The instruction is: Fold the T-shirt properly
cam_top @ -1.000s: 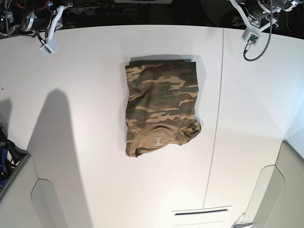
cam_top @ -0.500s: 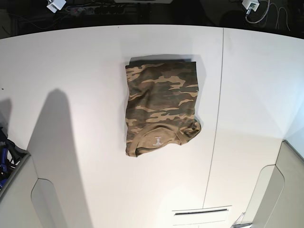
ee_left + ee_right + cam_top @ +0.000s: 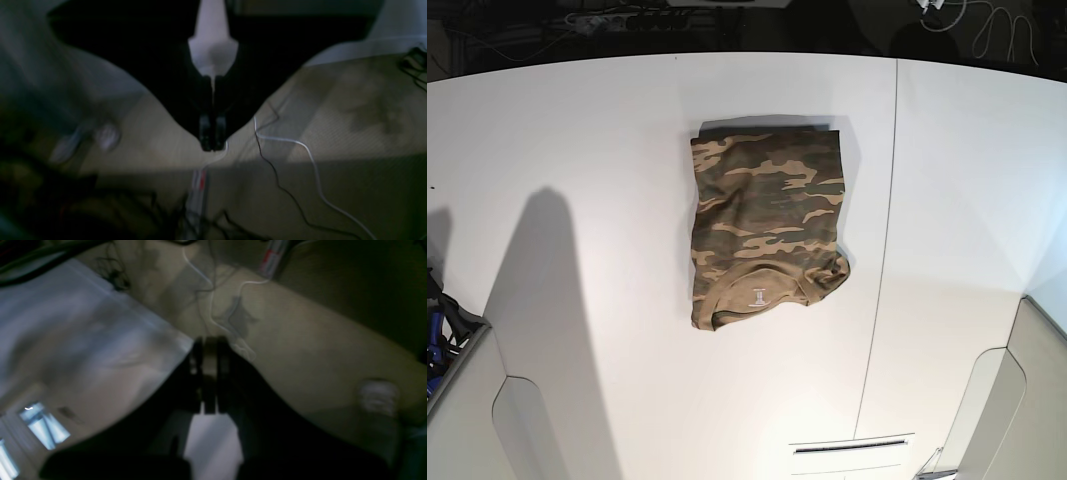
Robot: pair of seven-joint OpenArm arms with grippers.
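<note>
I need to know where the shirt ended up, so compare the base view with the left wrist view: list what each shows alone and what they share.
Only the base view shows the T-shirt, folded into a compact rectangle with its collar label facing up, lying on the white table; no arm appears. Only the left wrist view shows the left gripper, jaws together and empty, above a floor with loose cables. Shared: nothing identifiable with certainty.
</note>
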